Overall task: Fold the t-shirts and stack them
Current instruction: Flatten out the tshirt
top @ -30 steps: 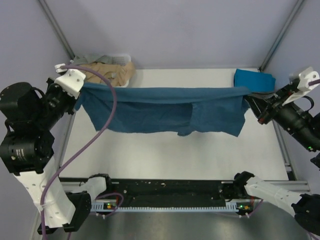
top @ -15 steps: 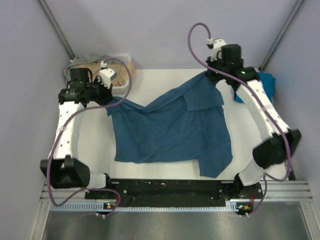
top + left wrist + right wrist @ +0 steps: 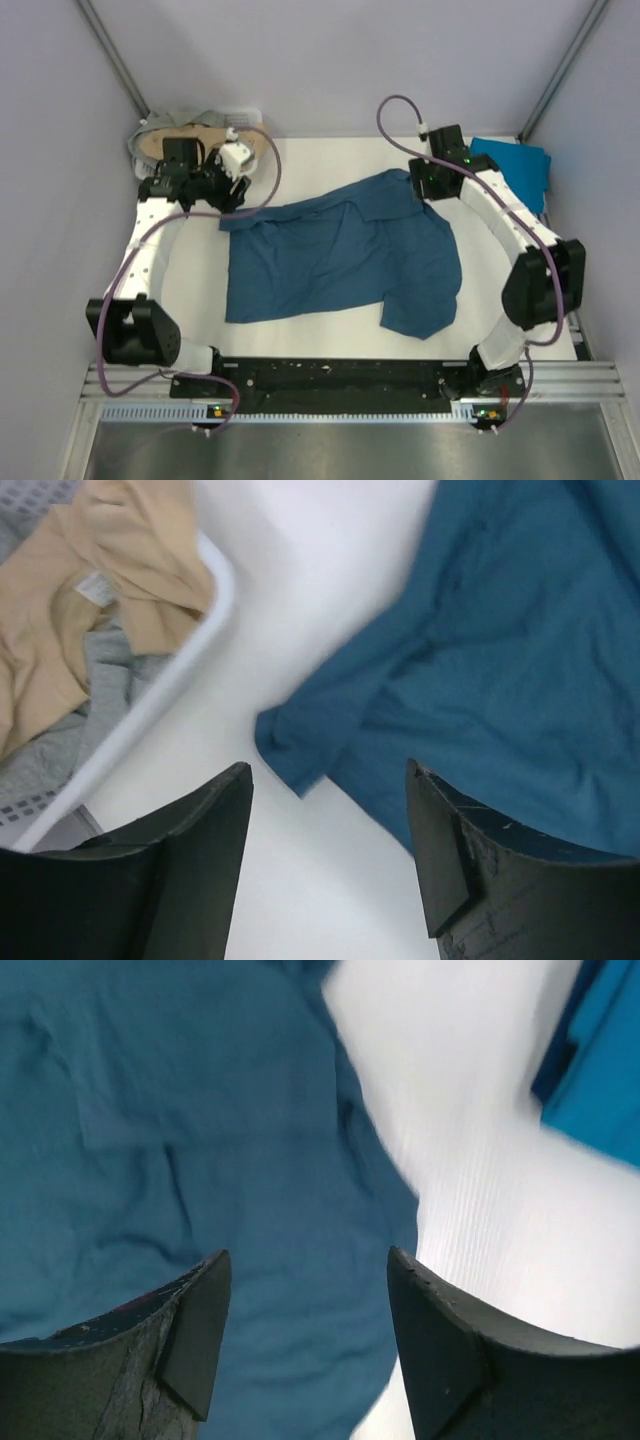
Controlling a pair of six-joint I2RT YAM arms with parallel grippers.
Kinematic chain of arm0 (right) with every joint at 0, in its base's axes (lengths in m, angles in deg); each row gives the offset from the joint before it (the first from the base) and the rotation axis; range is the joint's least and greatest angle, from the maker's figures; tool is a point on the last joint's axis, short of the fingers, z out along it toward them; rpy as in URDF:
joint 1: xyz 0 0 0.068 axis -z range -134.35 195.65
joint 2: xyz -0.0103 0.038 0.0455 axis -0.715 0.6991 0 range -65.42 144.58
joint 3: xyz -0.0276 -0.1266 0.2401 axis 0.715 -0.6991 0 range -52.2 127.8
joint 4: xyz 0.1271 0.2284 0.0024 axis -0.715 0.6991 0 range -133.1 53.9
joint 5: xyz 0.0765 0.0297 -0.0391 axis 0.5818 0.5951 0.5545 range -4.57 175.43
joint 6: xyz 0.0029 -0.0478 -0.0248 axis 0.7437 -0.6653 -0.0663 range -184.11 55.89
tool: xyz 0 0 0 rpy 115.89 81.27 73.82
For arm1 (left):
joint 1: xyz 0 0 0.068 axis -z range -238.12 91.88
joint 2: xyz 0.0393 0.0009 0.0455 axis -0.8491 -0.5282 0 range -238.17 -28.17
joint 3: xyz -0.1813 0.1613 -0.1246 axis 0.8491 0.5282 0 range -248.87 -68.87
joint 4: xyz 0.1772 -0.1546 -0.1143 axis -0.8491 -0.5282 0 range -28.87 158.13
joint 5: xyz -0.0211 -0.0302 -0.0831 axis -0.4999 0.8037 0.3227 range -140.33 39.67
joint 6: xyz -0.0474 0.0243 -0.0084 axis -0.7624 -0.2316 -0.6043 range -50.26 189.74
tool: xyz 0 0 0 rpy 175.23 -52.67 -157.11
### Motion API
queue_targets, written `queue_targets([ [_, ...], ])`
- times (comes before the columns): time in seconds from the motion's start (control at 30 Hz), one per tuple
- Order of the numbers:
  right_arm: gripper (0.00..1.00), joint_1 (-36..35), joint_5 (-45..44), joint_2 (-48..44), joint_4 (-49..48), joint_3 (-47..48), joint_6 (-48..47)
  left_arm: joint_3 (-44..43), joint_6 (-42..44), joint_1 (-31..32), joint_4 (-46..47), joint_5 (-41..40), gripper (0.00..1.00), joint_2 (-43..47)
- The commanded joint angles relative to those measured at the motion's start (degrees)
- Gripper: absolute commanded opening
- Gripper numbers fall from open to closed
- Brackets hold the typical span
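Counting four shirts here. One dark teal shirt (image 3: pixel 340 255) is lying opened out but wrinkly in the middle of the white tabletop (image 3: pixel 330 165), with a sleeve poking toward the near right. One cyan shirt (image 3: pixel 512 160) sits folded in the far right corner, well apart from the rest. Then one tan shirt (image 3: pixel 90 580) and one grey shirt (image 3: pixel 95 715) are bunched together inside the single white basket (image 3: pixel 160 705) at the far left corner, with the tan one on top.

Two arms, two tools, and both are spread wide with nothing between the fingers. The left tool (image 3: pixel 325 860) hangs over the teal shirt's far-left corner, which is a bit rumpled and lies just beside the basket rim without touching it. The right tool (image 3: pixel 305 1340) is above the shirt's far-right edge, half over cloth and half over bare tabletop, with the cyan one off to its right.
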Motion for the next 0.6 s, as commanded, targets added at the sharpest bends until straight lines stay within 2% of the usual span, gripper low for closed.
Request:
queue_targets([
  [0.0, 0.63, 0.2, -1.2, -14.4, 1.5, -17.0, 9.1, 17.9, 21.8, 1.0, -6.5, 4.1, 0.66, 13.2],
  [0.2, 0.63, 0.1, 1.7, -26.2, 2.5, -36.8, 20.6, 39.0, 42.2, 1.2, -16.7, 2.2, 0.72, 26.0],
  [0.23, 0.63, 0.1, 2.0, -27.9, 2.5, -39.8, 22.1, 41.0, 43.3, 1.2, -17.7, 1.5, 0.72, 26.8],
  [0.3, 0.67, 0.0, 2.0, -30.7, 2.6, -44.2, 24.9, 44.1, 43.1, 1.3, -16.6, -0.2, 0.89, 26.3],
  [0.33, 0.69, 0.1, 1.7, -31.7, 2.6, -46.0, 26.4, 45.5, 42.7, 1.4, -15.2, -1.0, 0.93, 26.2],
  [0.4, 0.76, 0.0, 2.3, -32.3, 2.4, -48.4, 28.6, 48.2, 42.8, 1.8, -12.1, -2.1, 0.93, 26.5],
  [0.57, 0.79, -0.2, 0.7, -33.9, 2.5, -52.0, 31.8, 51.8, 43.7, 4.4, -10.6, -3.4, 0.92, 26.0],
])
